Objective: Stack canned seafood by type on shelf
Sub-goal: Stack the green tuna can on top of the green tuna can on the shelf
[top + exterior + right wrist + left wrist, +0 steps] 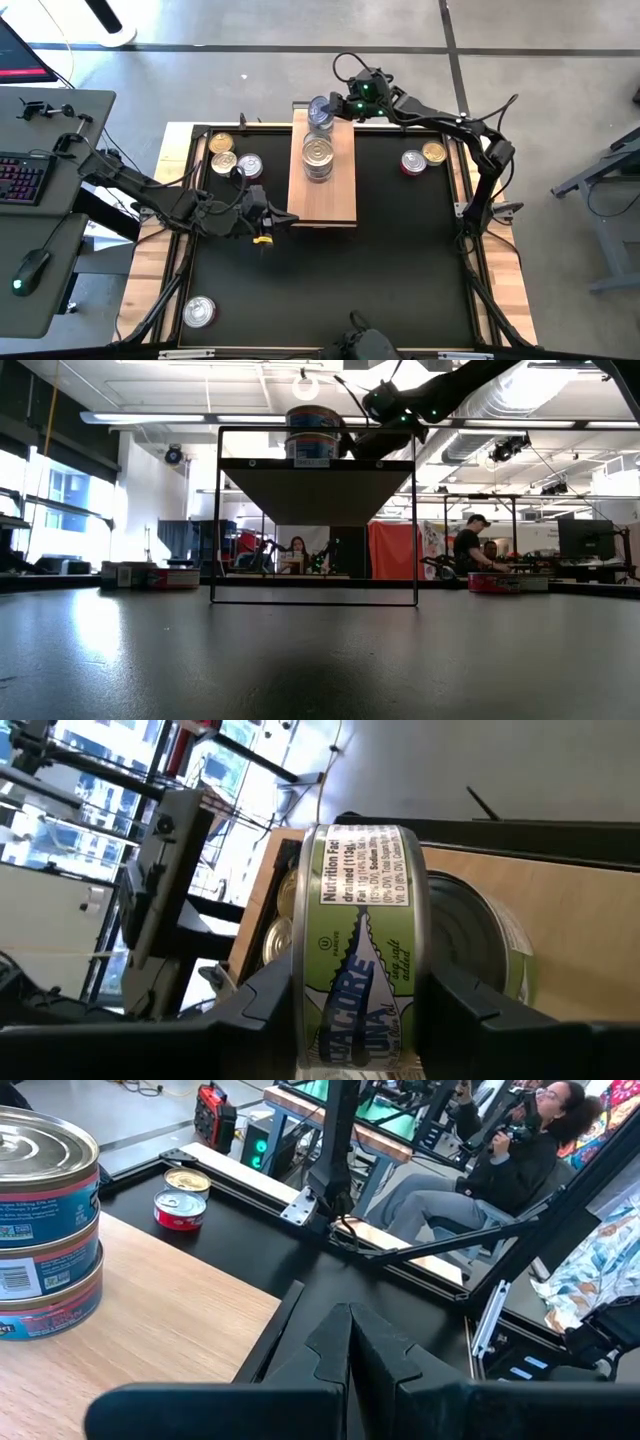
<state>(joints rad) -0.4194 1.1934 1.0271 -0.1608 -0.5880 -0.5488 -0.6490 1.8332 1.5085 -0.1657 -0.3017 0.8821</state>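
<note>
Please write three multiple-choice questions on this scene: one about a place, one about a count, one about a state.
1. Where does the lone silver-lidded round tin lie?
A on the light-wood plank shelf
B black mat's corner, left arm's side
C in a gripper
2. How many round tins lie on the mat right of the shelf?
A two
B four
C none
3. The right gripper's jaws are:
A open, empty
B shut on a green-labelled tin
C hidden
Key: 1B, it sits alone there; 2A, one red-sided, one gold-lidded; 3B, the right wrist view shows the grip.
</note>
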